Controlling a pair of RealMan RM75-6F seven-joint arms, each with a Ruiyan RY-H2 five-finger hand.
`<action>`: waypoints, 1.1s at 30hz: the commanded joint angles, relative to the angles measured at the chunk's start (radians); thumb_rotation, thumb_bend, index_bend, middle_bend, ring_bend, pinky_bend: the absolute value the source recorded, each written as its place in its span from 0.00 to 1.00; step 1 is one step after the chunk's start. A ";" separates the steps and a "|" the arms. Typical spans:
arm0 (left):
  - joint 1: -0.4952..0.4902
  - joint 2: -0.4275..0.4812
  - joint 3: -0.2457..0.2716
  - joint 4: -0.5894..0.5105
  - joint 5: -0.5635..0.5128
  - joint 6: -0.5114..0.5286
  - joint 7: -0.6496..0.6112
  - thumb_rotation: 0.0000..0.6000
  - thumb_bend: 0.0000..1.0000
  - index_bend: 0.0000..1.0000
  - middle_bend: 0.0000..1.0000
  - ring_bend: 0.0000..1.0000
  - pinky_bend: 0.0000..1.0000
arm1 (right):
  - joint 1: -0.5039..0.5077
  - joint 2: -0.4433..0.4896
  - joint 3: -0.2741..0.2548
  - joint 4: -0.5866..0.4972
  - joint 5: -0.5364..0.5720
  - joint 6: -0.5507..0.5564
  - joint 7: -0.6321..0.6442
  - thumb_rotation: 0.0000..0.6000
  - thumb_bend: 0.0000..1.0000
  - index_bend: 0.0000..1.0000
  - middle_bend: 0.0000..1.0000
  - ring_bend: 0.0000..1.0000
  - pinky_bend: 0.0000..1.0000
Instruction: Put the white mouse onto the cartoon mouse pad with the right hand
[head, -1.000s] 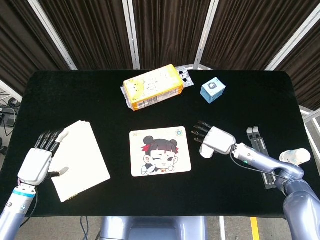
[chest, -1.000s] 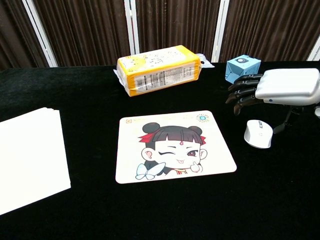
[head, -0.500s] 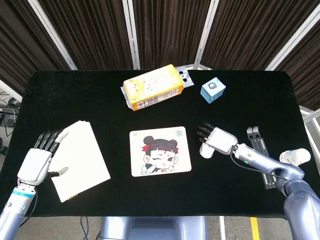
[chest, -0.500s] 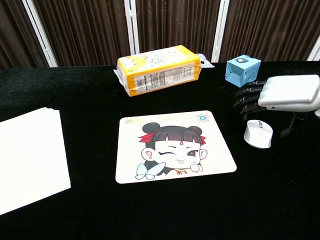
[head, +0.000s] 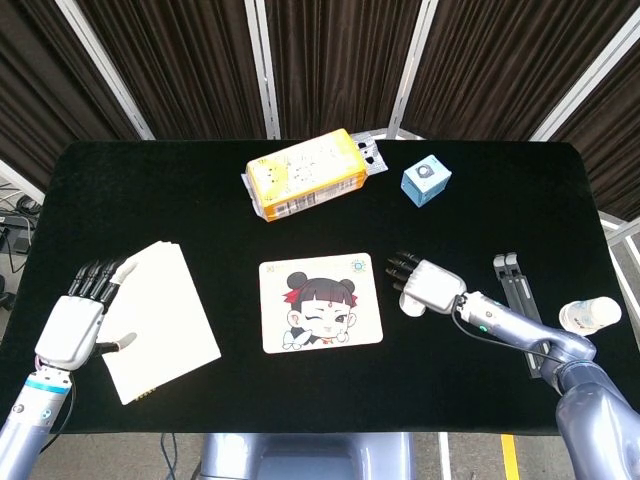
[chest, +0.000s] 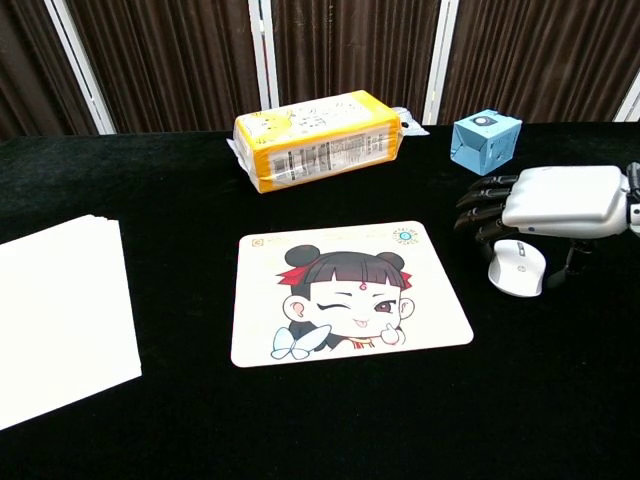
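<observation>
The white mouse (chest: 517, 268) lies on the black table just right of the cartoon mouse pad (chest: 345, 292), apart from it. My right hand (chest: 555, 200) hovers flat just over the mouse, dark fingers (chest: 484, 204) spread and pointing left, thumb down beside the mouse's right side, with no visible grip. In the head view the right hand (head: 430, 284) covers most of the mouse (head: 412, 306), next to the pad (head: 320, 303). My left hand (head: 78, 325) hovers at the front left, fingers straight, holding nothing.
A stack of white paper (head: 160, 318) lies by the left hand. A yellow package (head: 305, 175) and a blue cube (head: 426, 181) stand at the back. A black folding stand (head: 518, 290) lies under the right forearm and a white bottle (head: 590, 315) just behind the arm.
My right hand has come down closer over the mouse and shifted a little left. The mouse, the pad and the left hand have not moved.
</observation>
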 joint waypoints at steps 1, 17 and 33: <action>0.000 0.001 0.000 0.000 -0.001 -0.001 -0.001 1.00 0.13 0.00 0.00 0.00 0.00 | -0.003 -0.006 -0.001 0.007 0.002 0.006 0.005 1.00 0.09 0.48 0.19 0.00 0.00; -0.003 0.004 0.004 -0.002 0.005 -0.005 -0.004 1.00 0.13 0.00 0.00 0.00 0.00 | 0.019 -0.015 0.032 0.008 0.019 0.103 -0.025 1.00 0.13 0.57 0.23 0.00 0.00; -0.011 0.014 0.006 0.000 0.006 -0.019 -0.030 1.00 0.13 0.00 0.00 0.00 0.00 | 0.129 -0.055 0.100 -0.120 0.014 0.143 -0.154 1.00 0.13 0.58 0.24 0.00 0.00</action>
